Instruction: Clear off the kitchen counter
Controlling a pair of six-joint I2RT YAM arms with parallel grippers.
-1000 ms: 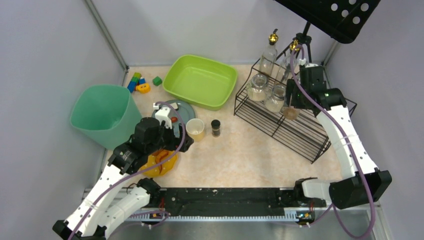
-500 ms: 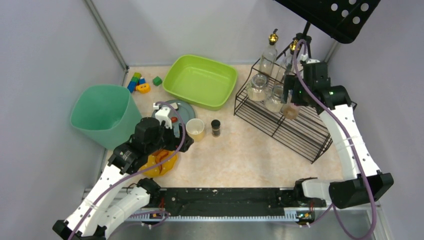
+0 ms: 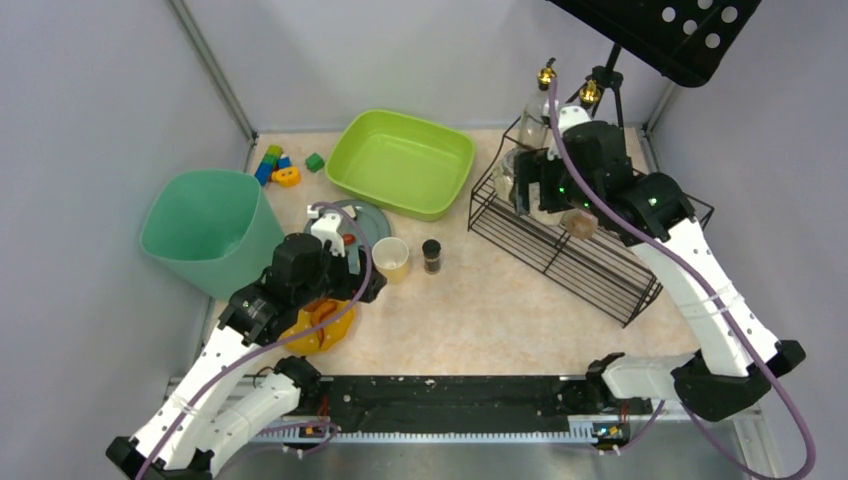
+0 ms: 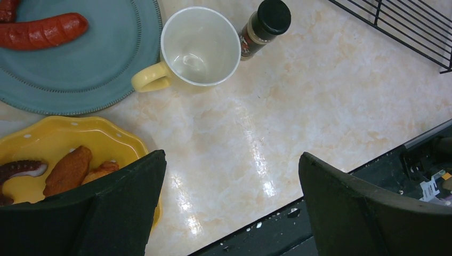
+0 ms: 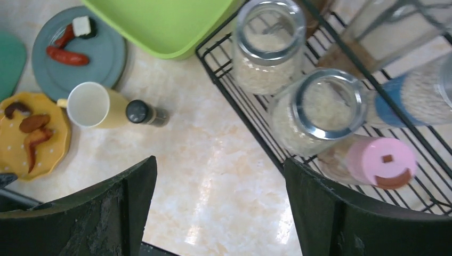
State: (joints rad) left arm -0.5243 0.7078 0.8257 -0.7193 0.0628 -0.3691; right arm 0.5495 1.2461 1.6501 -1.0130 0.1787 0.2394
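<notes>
Over the rack (image 3: 590, 262), the right tool (image 5: 219, 165) now gapes empty (pink-lidded jar (image 5: 381, 160) left shelved) and has swung leftward; the left tool (image 4: 232, 160) hangs wide open, empty, above the bench (image 3: 500, 310), its mug (image 4: 200, 45) uncleared.

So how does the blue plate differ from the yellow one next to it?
The blue plate is plain round with a beaded rim; the yellow plate has a wavy, scalloped edge. The blue plate carries a red sausage and a white cube; the yellow plate holds browned fried pieces and a tentacle. Both lie flat on the kitchen counter, side by side, with food on them.
</notes>
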